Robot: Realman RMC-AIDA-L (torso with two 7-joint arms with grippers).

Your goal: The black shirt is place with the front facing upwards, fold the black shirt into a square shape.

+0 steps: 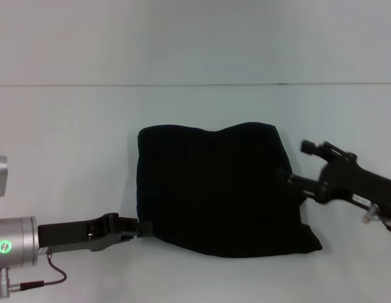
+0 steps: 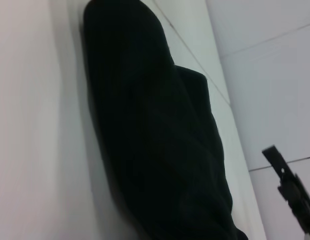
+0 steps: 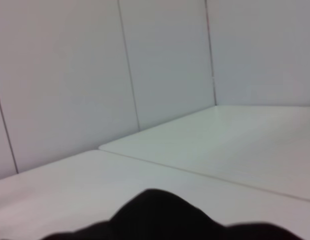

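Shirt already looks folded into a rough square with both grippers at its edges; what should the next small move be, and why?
Probably keep the left gripper at its corner and bring the right gripper to the cloth. The black shirt lies as a compact, roughly square bundle on the white table, so little folding seems left. The left gripper sits at its near left corner and the right gripper at its right edge; whether the left one grips cloth is unclear, the right one is open and holds nothing.

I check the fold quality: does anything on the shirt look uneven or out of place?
The black shirt is roughly square, but its near right corner sticks out and the far edge dips in the middle.
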